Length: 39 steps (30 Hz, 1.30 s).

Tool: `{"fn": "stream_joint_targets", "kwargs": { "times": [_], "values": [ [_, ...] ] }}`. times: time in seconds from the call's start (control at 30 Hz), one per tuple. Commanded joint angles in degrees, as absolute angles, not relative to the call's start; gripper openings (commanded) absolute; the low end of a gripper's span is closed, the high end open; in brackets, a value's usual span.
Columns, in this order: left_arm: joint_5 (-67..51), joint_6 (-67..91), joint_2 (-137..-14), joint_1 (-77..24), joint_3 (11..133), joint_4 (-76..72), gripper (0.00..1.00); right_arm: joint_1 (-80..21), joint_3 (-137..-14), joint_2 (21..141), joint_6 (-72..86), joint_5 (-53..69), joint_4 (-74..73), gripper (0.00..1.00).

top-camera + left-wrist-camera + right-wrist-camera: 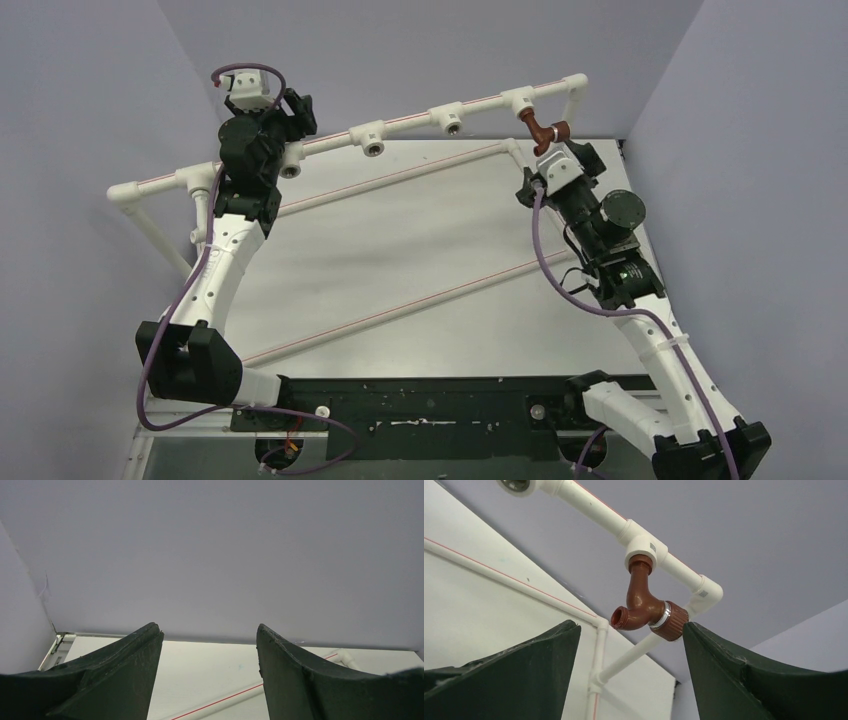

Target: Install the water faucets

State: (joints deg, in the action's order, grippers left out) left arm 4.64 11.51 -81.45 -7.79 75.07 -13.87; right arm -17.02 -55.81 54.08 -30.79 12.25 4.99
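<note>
A reddish-brown water faucet [644, 605] [545, 130] hangs from the rightmost tee socket [644, 550] [519, 100] of the white pipe frame, its threaded spout pointing left. Its ribbed knob with a silvery ring points right. My right gripper [630, 630] [562, 148] is open just below the faucet, and the knob sits right at the tip of its right finger [704, 645], with nothing between the jaws. My left gripper [210, 630] [298, 108] is open and empty, raised by the left part of the top pipe and facing the back wall.
The top pipe carries three more open tee sockets [373, 139], [451, 119], [290, 160]. Lower frame pipes with red lines [400, 310] [225, 702] cross the white tabletop. Grey walls close in the back and both sides.
</note>
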Motion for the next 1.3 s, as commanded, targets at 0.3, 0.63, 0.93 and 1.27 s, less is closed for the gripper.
{"fn": "stream_joint_targets", "kwargs": {
  "times": [0.3,0.63,0.93,1.27],
  "values": [
    [2.6,9.6,-86.2,-8.2,71.3,-0.6,0.66,-23.9,-55.8,61.4,-65.7,-4.7,16.9,0.78],
    [2.8,9.5,-86.2,-8.3,71.2,-0.6,0.66,-24.4,-56.1,69.0,-71.7,-12.4,25.0,0.75],
    [2.5,9.6,-86.4,-8.3,71.3,-0.6,0.66,-24.2,-60.1,72.1,-65.5,-13.3,26.2,0.51],
    [2.5,9.6,-86.6,-8.2,71.3,-0.6,0.66,-24.1,-62.0,72.5,-55.4,-12.8,25.3,0.0]
  ]
}}
